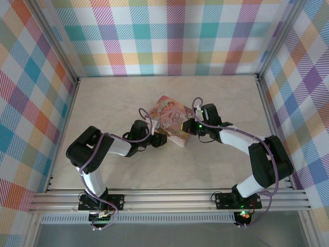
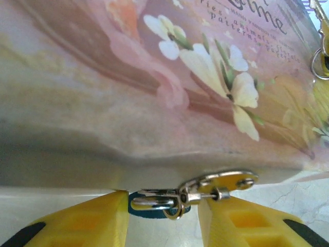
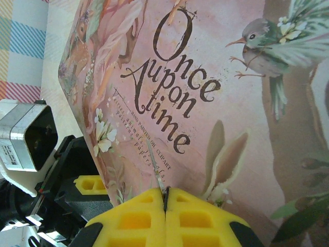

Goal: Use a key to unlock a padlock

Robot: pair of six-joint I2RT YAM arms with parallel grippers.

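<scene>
Against the pink tin [image 2: 154, 77], the left gripper [image 2: 163, 218] is part open around the tiny padlock [image 2: 154, 201] with its blue body, likely light and slippery; the right gripper [image 3: 165, 198], fingers pressed together, pinches the thin, stiff key [image 3: 156, 167].

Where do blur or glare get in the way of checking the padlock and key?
Left wrist: tin soft and smeared up close, padlock crisper but glinting. Right wrist: lettering sharp, key a faint sliver. Top external: evenly lit, tin tiny.

The left arm [image 1: 119, 146] and right arm [image 1: 241, 138], white links between black joints, carry looping purple cables [image 1: 276, 180] and blocky yellow gripper fingers [image 3: 133, 218].
</scene>
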